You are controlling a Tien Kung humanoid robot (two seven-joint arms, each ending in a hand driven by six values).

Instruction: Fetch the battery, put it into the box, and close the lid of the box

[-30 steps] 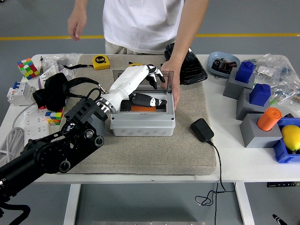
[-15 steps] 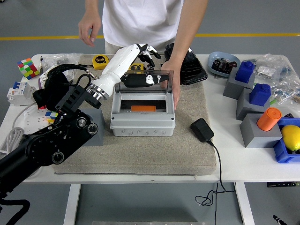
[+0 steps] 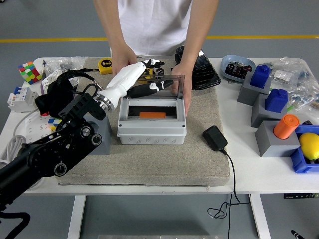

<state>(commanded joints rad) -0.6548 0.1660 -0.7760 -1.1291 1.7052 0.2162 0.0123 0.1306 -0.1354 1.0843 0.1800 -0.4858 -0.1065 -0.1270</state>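
At the left edge of the white worktop (image 3: 149, 181), a multicoloured puzzle cube (image 3: 29, 72) sits by the far corner, with a white circuit breaker (image 3: 18, 98) just nearer and a black bundle of cloth and cable (image 3: 59, 94) beside them. A second multicoloured cube (image 3: 56, 123) lies partly hidden behind the black left arm (image 3: 55, 152), which enters from the lower left corner and reaches over the beige fabric mat (image 3: 149, 159).

The white-shelled left hand (image 3: 144, 82) is raised at the far left side of the grey plastic junction box (image 3: 152, 122). Its fingers are extended and hold nothing; the black thumb lies against the transparent smoked lid (image 3: 167, 88), which stands roughly upright at the box's far edge. The orange flat battery (image 3: 152, 115) lies inside the box, on the floor of its compartment.

A yellow tape measure (image 3: 105, 64) lies on the mat's far left corner. A person in a white shirt stands at the far edge; one of the person's hands (image 3: 124, 56) rests behind the robot hand, and the other (image 3: 182, 82) grips the right end of the lid and box.

A black glossy tray (image 3: 202, 69) lies right of the person. A black power adapter (image 3: 215, 138) lies near the mat's right edge. Toward the right edge stand a blue bowl (image 3: 238, 67), grey blocks (image 3: 261, 117) carrying blue parts (image 3: 275, 99), an orange cylinder (image 3: 286, 126) and a yellow round object (image 3: 310, 145).
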